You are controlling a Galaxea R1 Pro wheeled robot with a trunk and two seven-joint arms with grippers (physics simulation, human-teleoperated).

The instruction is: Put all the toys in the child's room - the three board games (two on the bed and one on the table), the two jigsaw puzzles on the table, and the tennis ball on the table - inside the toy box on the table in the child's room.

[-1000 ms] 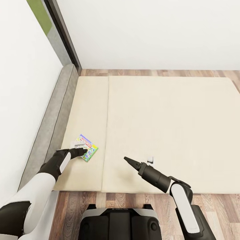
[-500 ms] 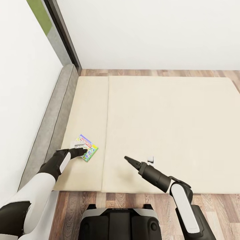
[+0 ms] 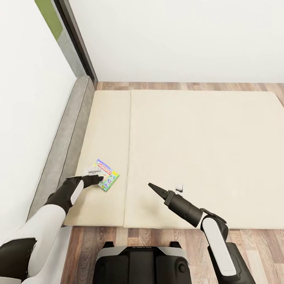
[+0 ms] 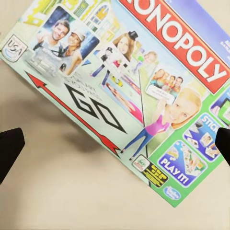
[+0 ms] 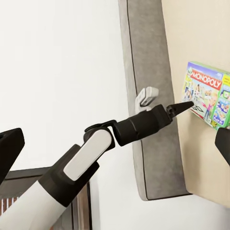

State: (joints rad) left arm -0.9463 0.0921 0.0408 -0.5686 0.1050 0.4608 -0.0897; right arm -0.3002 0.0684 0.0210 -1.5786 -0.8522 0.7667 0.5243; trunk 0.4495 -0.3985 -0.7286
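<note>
Between your spread left gripper fingers, the Monopoly box lies flat on the mattress, so closing now risks pads skidding off its thin edge; right gripper looks spread open, empty.

Left arm: white shell on the upper part, glossy black shoulder joint, then a black forearm with a white panel along its side. It narrows to a dark tapered tip. Seen from my right wrist, the same arm shows a white, rounded segment, a black collar joint, and a long black cone ending in a point.

Right arm: white link with dark trim near the elbow, black cylindrical forearm, pointed black end.

My fingers are matte black, blunt-edged.

Base: dark grey housing, pale grey rim, two round black knobs.
</note>
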